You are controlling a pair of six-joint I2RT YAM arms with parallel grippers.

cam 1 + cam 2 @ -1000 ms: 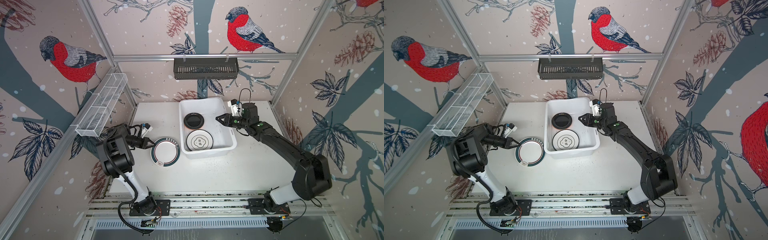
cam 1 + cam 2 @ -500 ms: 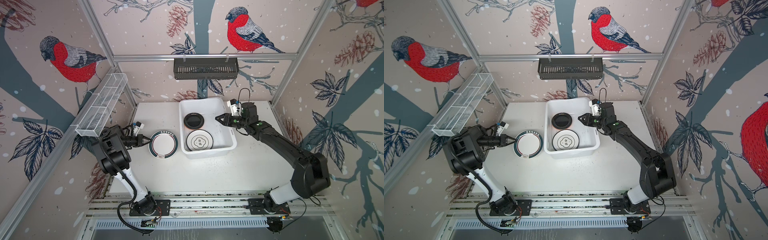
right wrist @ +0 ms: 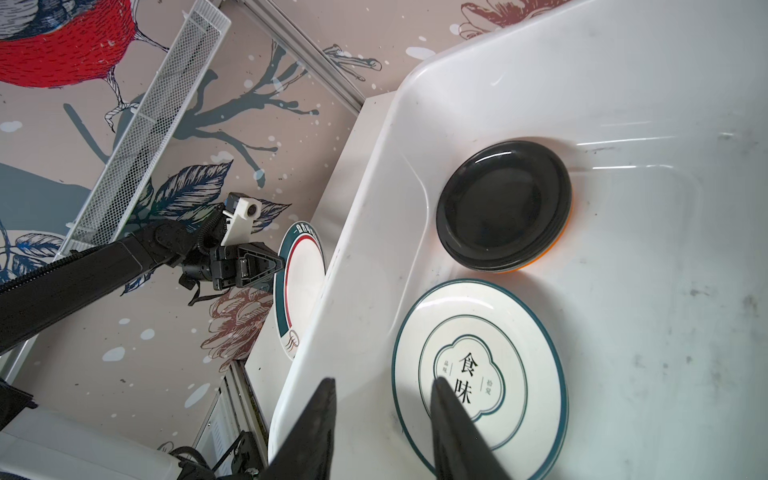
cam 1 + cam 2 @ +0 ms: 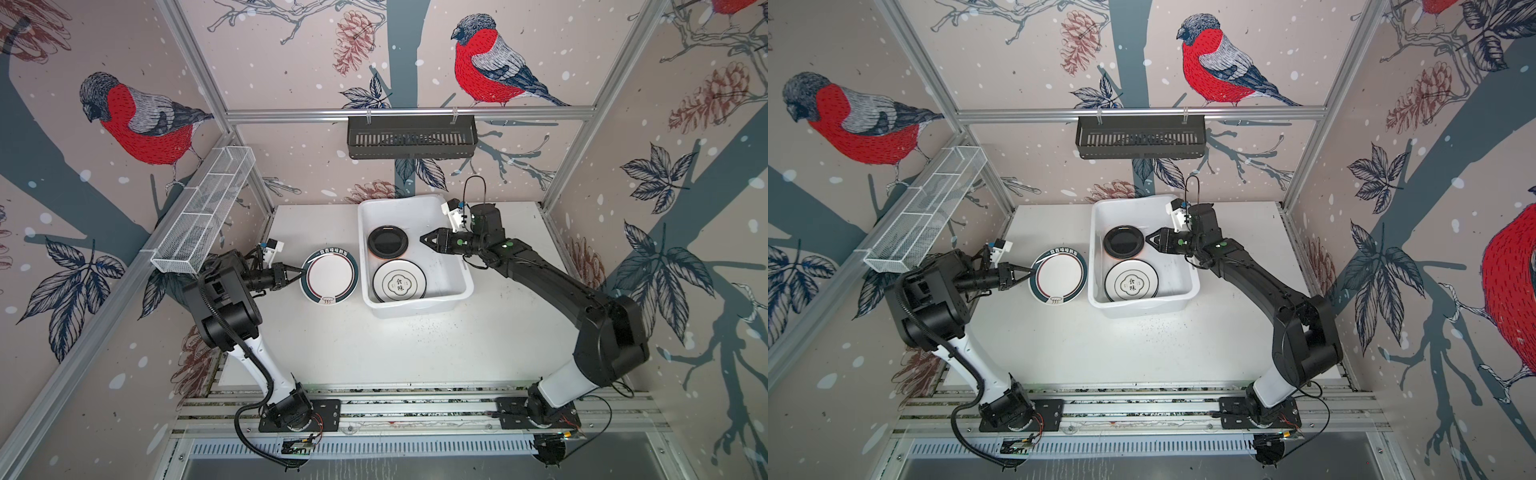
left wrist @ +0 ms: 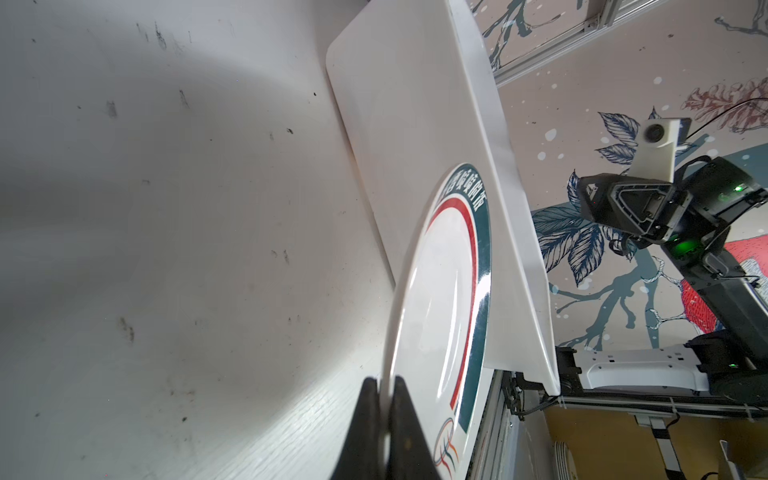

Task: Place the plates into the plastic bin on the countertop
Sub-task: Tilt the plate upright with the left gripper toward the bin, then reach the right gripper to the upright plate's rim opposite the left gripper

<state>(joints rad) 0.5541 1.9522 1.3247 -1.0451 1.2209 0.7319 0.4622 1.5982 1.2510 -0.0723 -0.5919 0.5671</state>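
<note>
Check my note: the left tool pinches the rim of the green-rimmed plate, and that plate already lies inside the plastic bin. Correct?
Not quite. The left tool does pinch the rim of the green-rimmed plate, but that plate is outside the plastic bin, beside its outer wall, as both top views show.

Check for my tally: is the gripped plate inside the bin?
Out: the left gripper holds the plate beside the bin, outside its wall.

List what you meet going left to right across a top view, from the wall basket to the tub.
wire-mesh basket → left gripper, shut on the plate's rim → green-rimmed plate → plastic bin
</note>
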